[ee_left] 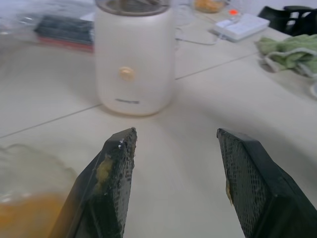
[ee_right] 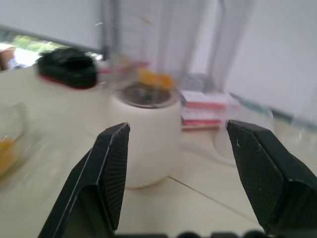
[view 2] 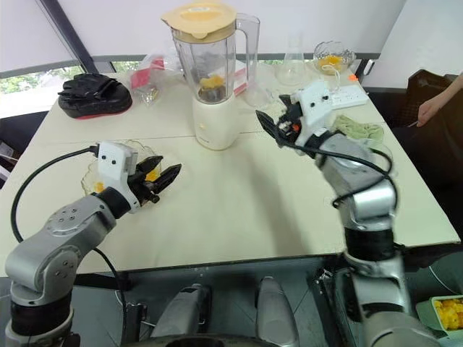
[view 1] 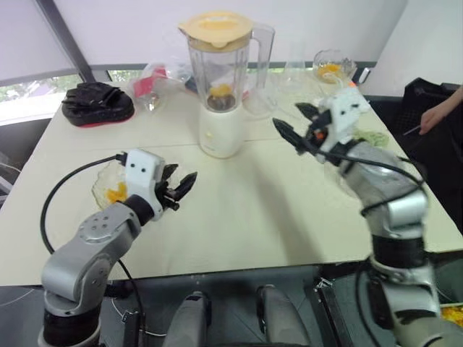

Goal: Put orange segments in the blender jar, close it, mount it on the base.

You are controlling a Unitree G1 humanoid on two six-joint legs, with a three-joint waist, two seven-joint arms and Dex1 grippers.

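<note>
The left gripper (view 1: pixel 181 189) hangs empty, jaws apart — a glass bowl (view 1: pixel 105 189) beside it. Ahead, between both grippers, the lidded blender jar (view 1: pixel 219 66) sits on the base (view 1: pixel 220 131), orange segments (view 1: pixel 221 91) inside. The base's printed label shows in the left wrist view, unreadable. The right gripper (view 1: pixel 295 123) gapes, empty.
</note>
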